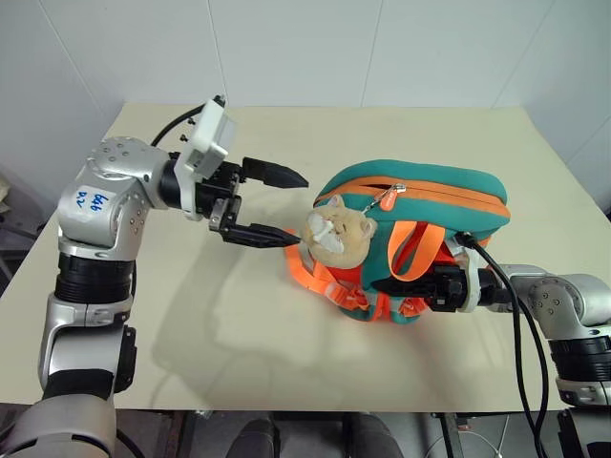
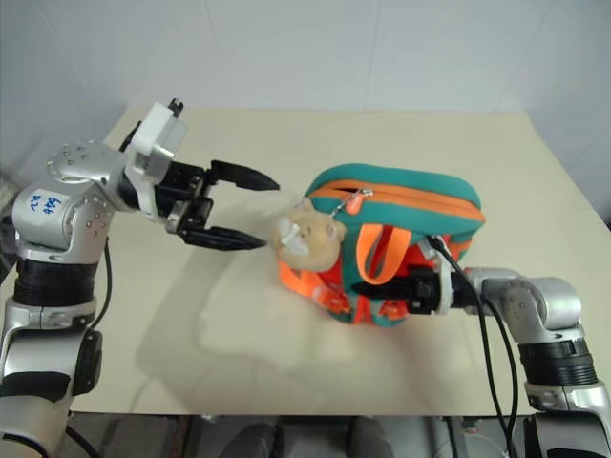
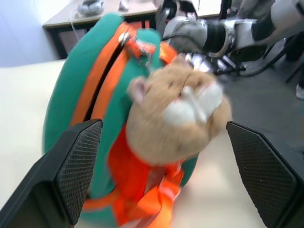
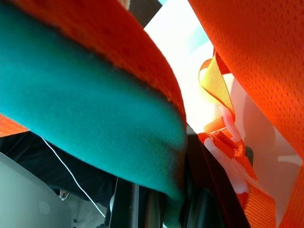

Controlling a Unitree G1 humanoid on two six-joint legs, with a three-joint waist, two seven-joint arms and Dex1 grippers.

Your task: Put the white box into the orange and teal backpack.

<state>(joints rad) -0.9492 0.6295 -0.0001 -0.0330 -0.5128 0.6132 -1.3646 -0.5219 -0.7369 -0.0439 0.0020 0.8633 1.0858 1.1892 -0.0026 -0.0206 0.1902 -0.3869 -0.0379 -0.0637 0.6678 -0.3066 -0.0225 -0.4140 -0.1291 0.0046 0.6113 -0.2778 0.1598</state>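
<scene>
1. The left gripper (image 1: 278, 205), with its ribbed black fingers spread wide apart and empty, hovers over the smooth cream table (image 1: 191, 324), nearer its left edge.
2. Just beside its fingertips hangs a fuzzy tan cat-face charm (image 1: 336, 235).
3. The orange and teal backpack (image 1: 420, 196), soft and rounded, stands around the table's middle with its zipper band partly open; the white box cannot be seen.
4. The right gripper (image 1: 393, 284) is clamped on the backpack's teal fabric.
</scene>
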